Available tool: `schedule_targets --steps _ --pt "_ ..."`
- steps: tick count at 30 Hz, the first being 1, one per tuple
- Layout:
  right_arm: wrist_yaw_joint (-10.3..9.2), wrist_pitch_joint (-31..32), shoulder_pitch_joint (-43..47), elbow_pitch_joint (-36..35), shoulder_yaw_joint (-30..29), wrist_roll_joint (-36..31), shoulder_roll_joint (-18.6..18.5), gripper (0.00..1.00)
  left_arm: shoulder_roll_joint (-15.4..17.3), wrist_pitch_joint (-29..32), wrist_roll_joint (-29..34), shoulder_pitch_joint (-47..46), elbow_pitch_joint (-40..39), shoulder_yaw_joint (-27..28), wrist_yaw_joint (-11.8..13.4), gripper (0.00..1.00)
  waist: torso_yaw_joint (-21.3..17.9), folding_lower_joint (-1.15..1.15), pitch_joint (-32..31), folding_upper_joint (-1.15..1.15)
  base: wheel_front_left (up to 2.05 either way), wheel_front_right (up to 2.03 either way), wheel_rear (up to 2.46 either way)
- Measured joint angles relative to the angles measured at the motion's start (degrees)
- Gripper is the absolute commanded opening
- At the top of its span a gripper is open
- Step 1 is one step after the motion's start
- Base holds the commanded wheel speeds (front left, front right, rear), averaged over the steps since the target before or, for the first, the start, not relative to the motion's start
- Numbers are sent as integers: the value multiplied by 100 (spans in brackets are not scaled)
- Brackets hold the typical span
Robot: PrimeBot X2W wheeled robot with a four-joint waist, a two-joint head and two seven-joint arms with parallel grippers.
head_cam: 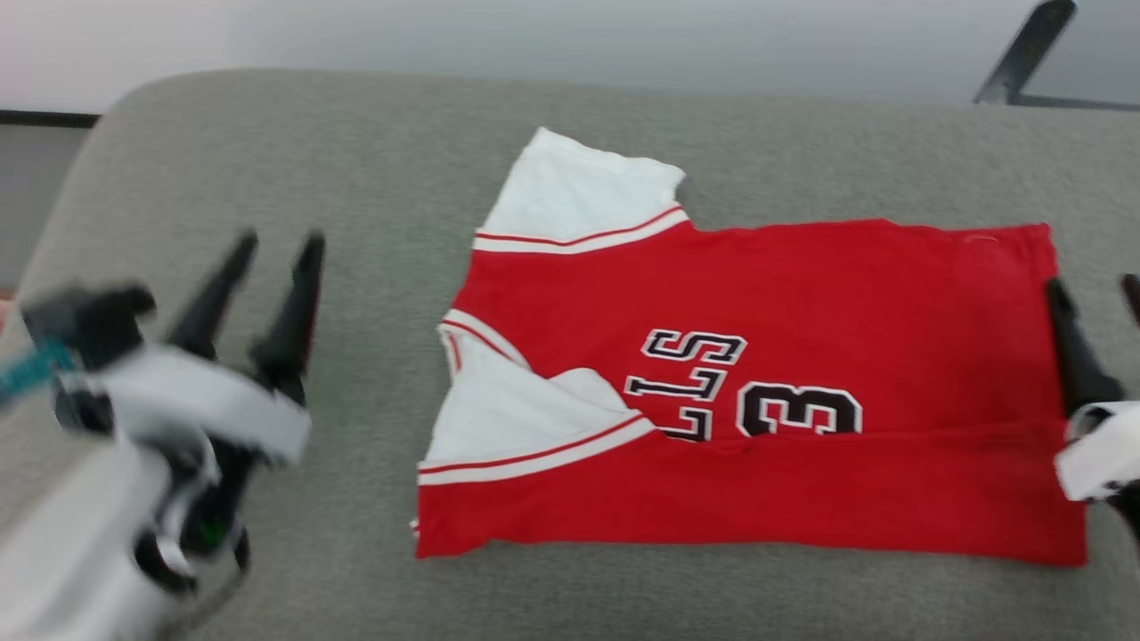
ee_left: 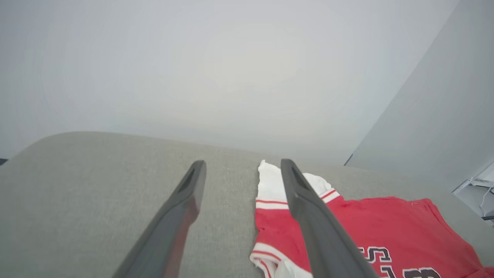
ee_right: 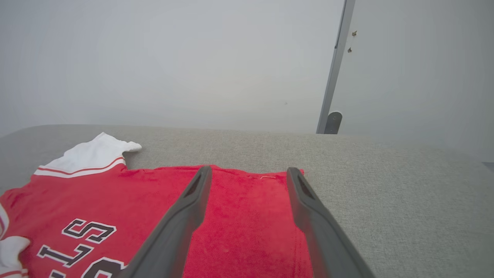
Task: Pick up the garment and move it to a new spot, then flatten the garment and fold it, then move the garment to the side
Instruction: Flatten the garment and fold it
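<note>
You'll likely find the red jersey-style shirt with white sleeves (head_cam: 757,294), lying half-folded mid-way across the grey cloth-covered desk (head_cam: 356,160), soft, light and floppy, so pinch its edge corners; your left hand (head_cam: 280,239) and right hand (head_cam: 1094,285) flank it, spread and empty.

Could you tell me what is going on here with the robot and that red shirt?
The robot looks partway through folding a red jersey-style garment on a grey padded surface. The garment lies flat, with its near long edge folded up over part of the print. Neither gripper holds it. The left gripper is open beside the sleeve end, over bare surface, and the right gripper is open at the hem end.
</note>
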Motion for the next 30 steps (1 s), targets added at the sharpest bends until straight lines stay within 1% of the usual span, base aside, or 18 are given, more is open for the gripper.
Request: schedule_targets --steps 2,4,8,11,14,16,19,22,24,27,30 --pt "0 -88 -66 49 151 -3 85 100 48 115 183 -509 224 3 -69 100 -125 0 57 0 0 0 0" --pt "0 -176 -140 88 265 -10 165 100 65 261 224 -1043 517 44 -196 100 -271 0 120 0 0 0 0" --pt "0 -348 -302 207 501 3 314 100 -51 393 266 -2078 1340 159 -467 100 -590 0 277 0 0 0 0" --pt "0 -491 -465 333 680 18 424 100 -109 525 449 -2756 2100 54 -671 100 -847 0 418 0 0 0 0" --pt "0 -632 -623 432 876 38 485 100 -162 891 731 -3355 2886 -233 -965 100 -1098 0 581 0 0 0 0" --pt "0 -704 -704 485 980 48 499 100 -201 1217 864 -3690 3373 -458 -1138 100 -1253 0 697 0 0 0 0" --pt "0 -789 -810 550 1080 60 506 100 -293 1891 964 -4130 4025 -773 -1313 100 -1457 0 875 0 0 0 0" --pt "0 -827 -884 611 1194 90 525 100 -380 2784 973 -4437 4586 -1109 -1406 100 -1626 0 1045 0 0 0 0" --pt "0 -854 -954 631 1282 152 525 100 -439 3375 849 -4606 4842 -1232 -1441 100 -1716 0 1155 0 0 0 0" --pt "0 -858 -1040 660 1399 219 538 100 -486 4296 489 -4751 4776 -1460 -1466 100 -1831 0 1303 0 0 0 0" --pt "0 -858 -1124 698 1532 278 531 100 -367 4852 363 -4971 4654 -1700 -1468 100 -1924 0 1442 0 0 0 0"
